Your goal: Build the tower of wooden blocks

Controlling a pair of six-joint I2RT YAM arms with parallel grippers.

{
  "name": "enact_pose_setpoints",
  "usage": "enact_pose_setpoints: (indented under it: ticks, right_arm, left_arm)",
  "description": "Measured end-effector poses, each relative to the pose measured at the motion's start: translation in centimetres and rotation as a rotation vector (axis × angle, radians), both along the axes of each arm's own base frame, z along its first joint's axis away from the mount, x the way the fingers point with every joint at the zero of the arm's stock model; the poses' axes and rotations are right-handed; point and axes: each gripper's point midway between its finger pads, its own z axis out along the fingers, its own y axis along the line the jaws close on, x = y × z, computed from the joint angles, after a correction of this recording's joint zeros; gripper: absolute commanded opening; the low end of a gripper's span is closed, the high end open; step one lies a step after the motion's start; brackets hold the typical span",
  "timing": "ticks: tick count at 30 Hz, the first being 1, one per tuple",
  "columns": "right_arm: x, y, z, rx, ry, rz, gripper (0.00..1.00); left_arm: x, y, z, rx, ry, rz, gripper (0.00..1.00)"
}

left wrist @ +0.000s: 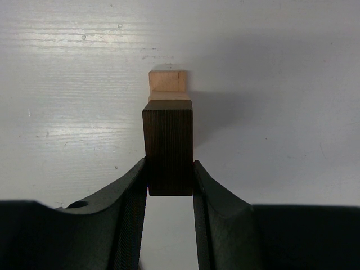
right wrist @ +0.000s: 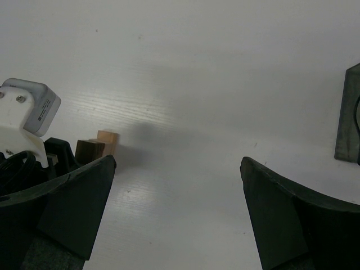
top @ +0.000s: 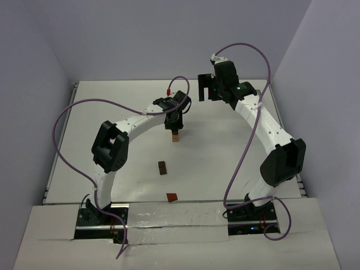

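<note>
My left gripper is shut on a dark brown wood block and holds it low over the white table. A light tan block stands just beyond it; whether the two touch I cannot tell. From above, the left gripper hangs right over the tan block at mid table. In the right wrist view the dark block and the tan block show side by side at the left. The right gripper is raised at the back, open and empty.
A second dark brown block lies on the table nearer the arm bases. A reddish-brown block lies at the front edge. Grey walls close the table on three sides. A dark grey flat piece shows at the right wrist view's right edge.
</note>
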Motion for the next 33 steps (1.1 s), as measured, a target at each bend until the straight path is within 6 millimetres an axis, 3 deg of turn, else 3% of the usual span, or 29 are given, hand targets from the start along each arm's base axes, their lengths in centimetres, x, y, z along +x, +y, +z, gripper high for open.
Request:
enact_pose_setpoints:
  ticks: [3, 6, 12, 23, 27, 33]
  right_arm:
    - [0.1, 0.0, 0.1, 0.001, -0.002, 0.0, 1.0]
    - [0.1, 0.0, 0.2, 0.001, -0.003, 0.0, 1.0]
    - [0.1, 0.1, 0.1, 0.001, -0.001, 0.0, 1.0]
    - [0.2, 0.1, 0.0, 0.0, 0.001, 0.0, 1.0]
    - [0.2, 0.1, 0.0, 0.0, 0.002, 0.0, 1.0]
    - [0.1, 0.1, 0.1, 0.002, -0.001, 0.003, 1.0]
  left_arm:
    - [0.0, 0.0, 0.0, -0.001, -0.001, 0.0, 0.47]
    - [-0.1, 0.1, -0.2, 0.002, 0.002, -0.002, 0.64]
    - [-0.7, 0.3, -0.9, 0.01, 0.027, -0.011, 0.84]
    - [-0.9, 0.0, -0.4, -0.003, 0.032, -0.043, 0.96]
    - [-1.2, -0.5, 2.4, -0.053, 0.002, -0.084, 0.96]
    - [-1.7, 0.0, 10.9, -0.159, -0.142, -0.145, 0.95]
